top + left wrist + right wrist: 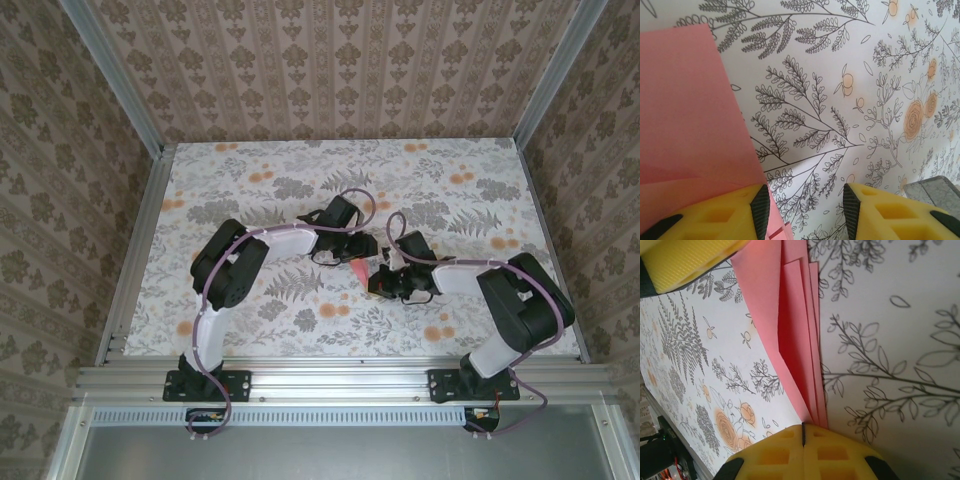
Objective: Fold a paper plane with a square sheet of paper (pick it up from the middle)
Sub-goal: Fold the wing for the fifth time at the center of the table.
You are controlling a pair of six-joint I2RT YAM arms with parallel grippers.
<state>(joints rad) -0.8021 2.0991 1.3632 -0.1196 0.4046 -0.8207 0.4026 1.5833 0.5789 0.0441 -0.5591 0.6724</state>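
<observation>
Right gripper [803, 436] clenched on the stacked folds of the paper plane [795, 340], mid-table [900, 340] between both arms, probably pinning the creases; left gripper [805, 205] released, jaws apart, pink sheet lying against one finger, seemingly ready to regrip.

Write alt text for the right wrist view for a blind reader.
The right hand, its yellow fingers pressed together at the bottom edge, pinches folded pink paper whose layers fan upward over the flower-printed table. A second yellow finger shows at the top left, by the paper's edge.
</observation>
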